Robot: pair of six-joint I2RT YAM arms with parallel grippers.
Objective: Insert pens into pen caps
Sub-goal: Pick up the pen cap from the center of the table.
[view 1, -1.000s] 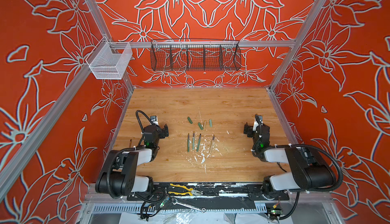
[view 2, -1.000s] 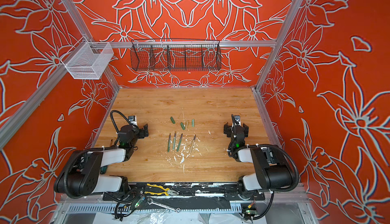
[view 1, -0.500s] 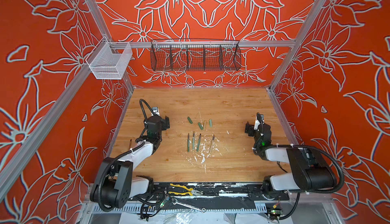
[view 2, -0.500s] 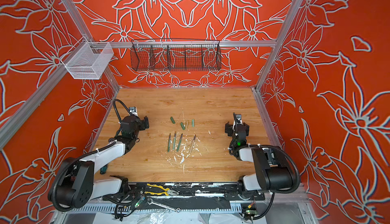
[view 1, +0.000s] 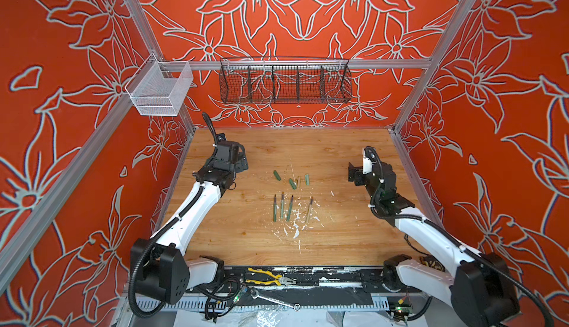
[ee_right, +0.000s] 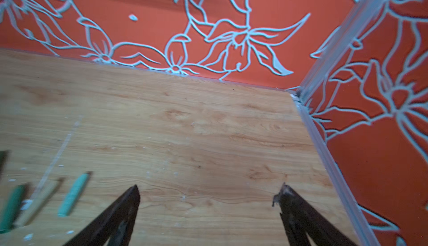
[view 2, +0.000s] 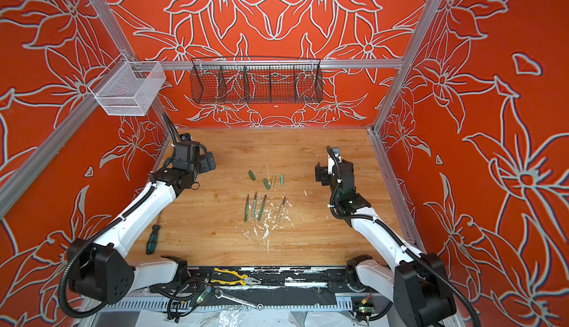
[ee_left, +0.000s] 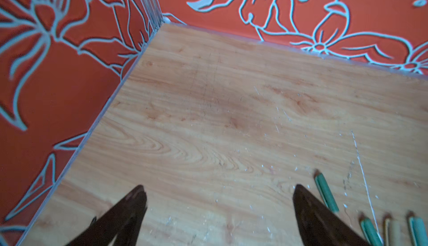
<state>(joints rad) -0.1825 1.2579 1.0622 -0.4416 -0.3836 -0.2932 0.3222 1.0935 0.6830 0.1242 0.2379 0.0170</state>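
Top views both show the four pens [view 1: 290,208] lying side by side at mid-tabletop [view 1: 354,233], dark tips toward the far edge, the four caps [view 1: 292,183] loose just beyond them. The left gripper [view 1: 242,161] hovers near the left edge, the right gripper [view 1: 353,173] near the right edge, each with jaws spread wide and empty, well apart from pens and caps.

Crowding looks the likeliest source of trouble: the three green pens lie so close that wide jaws closing on one could nudge or pinch a neighbour, and the round sticks look apt to roll. A dark green cap and the tan one lie just beside each other, perhaps touching, so lifting either may shift its mate. The greens are near in shade, inviting a mismatch.

Which end of each cap is open cannot be made out from above. Both wrist views are blurred, catch caps only at the frame's edge, partly cut off, and show no pens. A screwdriver [view 2: 153,239] near the left edge shows in a top view alone, the left arm covering it otherwise.
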